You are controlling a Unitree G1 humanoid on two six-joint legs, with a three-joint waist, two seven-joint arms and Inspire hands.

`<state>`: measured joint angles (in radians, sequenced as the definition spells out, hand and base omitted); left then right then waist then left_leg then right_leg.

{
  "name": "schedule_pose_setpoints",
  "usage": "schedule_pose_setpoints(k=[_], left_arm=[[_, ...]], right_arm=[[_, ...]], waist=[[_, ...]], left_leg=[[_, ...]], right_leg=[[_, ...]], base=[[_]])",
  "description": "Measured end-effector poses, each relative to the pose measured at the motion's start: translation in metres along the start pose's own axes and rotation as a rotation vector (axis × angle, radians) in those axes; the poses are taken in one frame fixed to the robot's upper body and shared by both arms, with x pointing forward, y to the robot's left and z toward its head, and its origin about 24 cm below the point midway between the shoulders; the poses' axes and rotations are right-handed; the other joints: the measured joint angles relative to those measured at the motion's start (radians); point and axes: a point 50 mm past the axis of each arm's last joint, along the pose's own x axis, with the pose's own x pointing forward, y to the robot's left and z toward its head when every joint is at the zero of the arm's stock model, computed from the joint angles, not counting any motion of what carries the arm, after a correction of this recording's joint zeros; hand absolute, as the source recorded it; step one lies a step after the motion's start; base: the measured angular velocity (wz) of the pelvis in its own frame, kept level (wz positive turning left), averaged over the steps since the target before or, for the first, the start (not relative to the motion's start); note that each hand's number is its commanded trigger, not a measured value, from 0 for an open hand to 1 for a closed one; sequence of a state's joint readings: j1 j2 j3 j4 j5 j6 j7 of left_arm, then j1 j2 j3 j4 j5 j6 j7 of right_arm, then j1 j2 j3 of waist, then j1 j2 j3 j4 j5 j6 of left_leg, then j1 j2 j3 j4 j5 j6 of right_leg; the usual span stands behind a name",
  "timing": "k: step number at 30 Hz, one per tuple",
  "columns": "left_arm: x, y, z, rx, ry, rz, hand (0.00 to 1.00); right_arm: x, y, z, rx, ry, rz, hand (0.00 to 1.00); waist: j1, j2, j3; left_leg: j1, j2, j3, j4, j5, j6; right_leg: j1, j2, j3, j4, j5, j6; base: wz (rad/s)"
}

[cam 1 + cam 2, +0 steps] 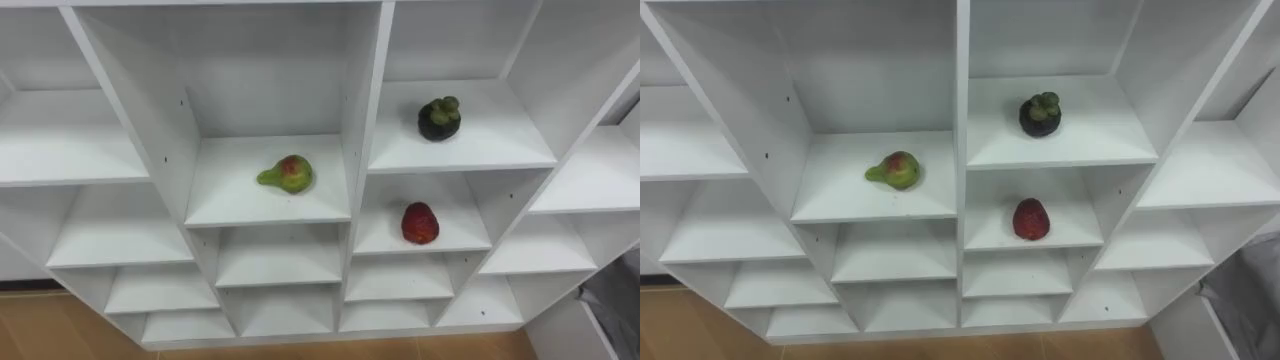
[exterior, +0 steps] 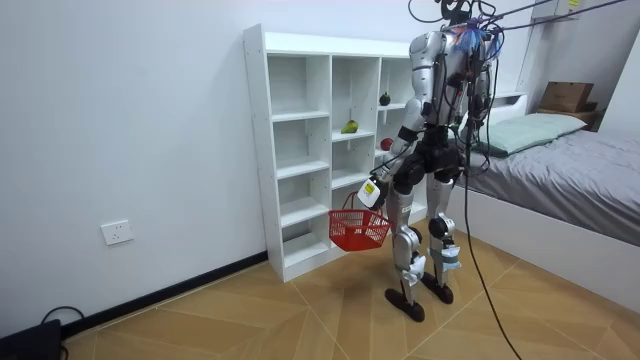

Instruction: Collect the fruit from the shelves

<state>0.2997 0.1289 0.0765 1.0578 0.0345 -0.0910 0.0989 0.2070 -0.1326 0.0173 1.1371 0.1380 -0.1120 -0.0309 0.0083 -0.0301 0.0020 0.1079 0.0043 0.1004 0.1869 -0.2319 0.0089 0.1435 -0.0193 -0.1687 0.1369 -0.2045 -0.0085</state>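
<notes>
A white closet of open cubbies faces me. A green pear with a red blush lies on a middle shelf. To its right, a dark mangosteen sits one cubby over, and a red fruit rests on the shelf below it. In the room view I stand upright close before the closet. My left hand hangs at my side, curled on the handle of a red basket at knee height. The pear shows there too.
A bed with grey bedding stands behind me at the room view's right, its corner beside the closet. The cubbies on the left and at the bottom hold nothing. Wooden floor lies open at the room view's left.
</notes>
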Motion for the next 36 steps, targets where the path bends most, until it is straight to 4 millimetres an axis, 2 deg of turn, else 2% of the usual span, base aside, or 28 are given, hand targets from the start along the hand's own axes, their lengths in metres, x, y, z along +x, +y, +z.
schedule_pose_setpoints(k=[10,24,30,36], left_arm=[[0.000,0.001,0.000,0.004,0.007,0.002,1.00],[0.004,-0.001,0.013,0.013,-0.036,-0.016,1.00],[0.005,-0.001,0.022,0.011,-0.081,-0.015,1.00],[0.005,-0.001,0.025,0.003,-0.099,-0.013,1.00]], right_arm=[[0.000,0.000,-0.001,-0.004,0.008,-0.002,0.00],[0.001,-0.001,0.001,-0.054,-0.011,-0.022,0.00],[0.000,-0.001,0.009,-0.061,-0.065,-0.057,0.00],[-0.003,0.003,0.035,-0.104,-0.207,-0.065,0.00]], waist=[[0.000,0.000,0.0000],[0.001,0.003,-0.0001],[0.002,0.000,-0.0009],[0.002,-0.002,-0.0011]], left_leg=[[0.005,0.000,0.004,0.002,0.000,0.000],[0.006,0.000,0.004,0.001,0.000,0.000],[0.000,0.000,0.004,-0.003,0.000,0.000],[0.002,0.001,0.005,-0.006,0.000,0.000]], right_leg=[[0.008,0.000,0.001,-0.002,0.000,0.000],[0.008,0.001,0.002,-0.001,0.000,0.000],[-0.001,0.001,0.004,0.001,0.000,0.000],[-0.006,0.003,0.013,-0.001,0.000,0.000]], base=[[0.00],[0.00],[0.00],[-0.02]])
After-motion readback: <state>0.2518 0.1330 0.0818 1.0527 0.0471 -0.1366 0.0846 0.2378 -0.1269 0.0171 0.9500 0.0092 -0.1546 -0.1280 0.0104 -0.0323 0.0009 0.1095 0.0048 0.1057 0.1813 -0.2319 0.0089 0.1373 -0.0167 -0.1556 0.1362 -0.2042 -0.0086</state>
